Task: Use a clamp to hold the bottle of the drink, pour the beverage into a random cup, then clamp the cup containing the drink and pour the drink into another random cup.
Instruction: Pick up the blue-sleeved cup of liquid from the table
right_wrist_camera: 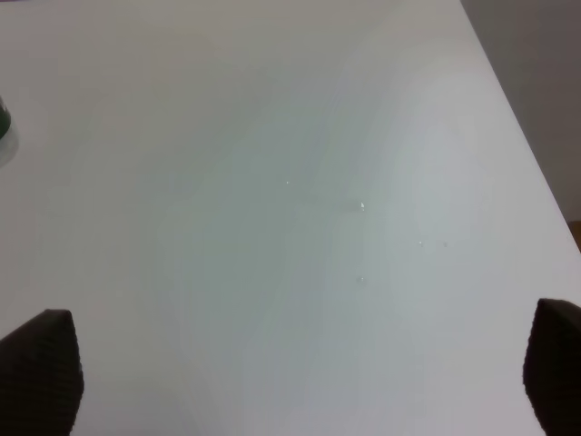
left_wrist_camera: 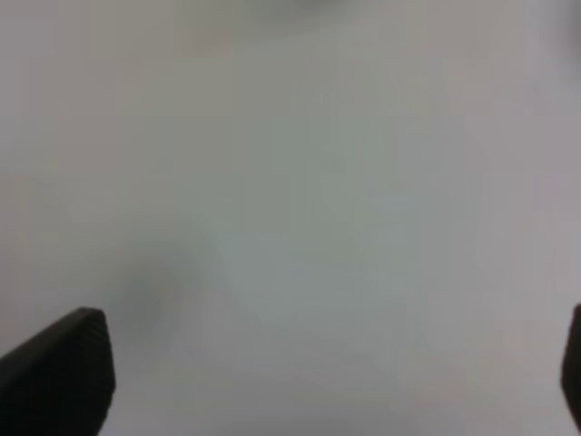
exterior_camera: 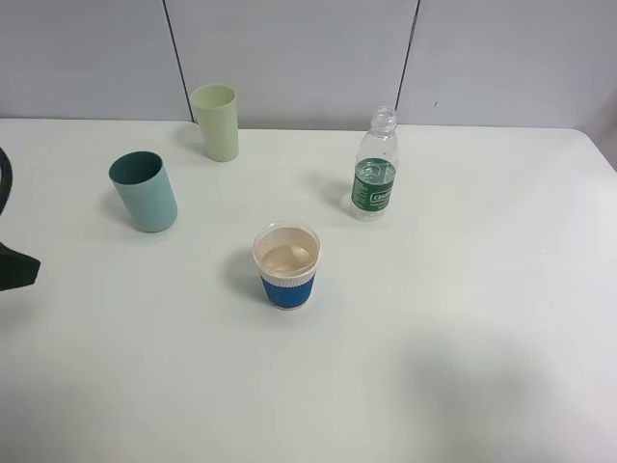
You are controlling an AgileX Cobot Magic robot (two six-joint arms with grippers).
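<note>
Holding left end effector [left_wrist_camera: 318, 377] and right end effector [right_wrist_camera: 298, 363] wide open, empty, facing bare table, with the upright blue-sleeved cup [exterior_camera: 286, 265] at centre, right of the nearer-looking left arm [exterior_camera: 14, 267].

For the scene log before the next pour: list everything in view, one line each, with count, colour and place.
table: one, white, under everything
bottle: one, clear with a green label, no cap seen, upright, back right of centre
paper cup: one, blue sleeve, white rim, beige inside, centre, nearest the camera
teal tumbler: one, teal, left of the paper cup
pale green tumbler: one, pale yellow-green, at the back near the wall
droplets: a few, clear, on the table under the right tool
left tool: one, black, open, empty, over the table
right tool: one, black, open, empty, over the table
</note>
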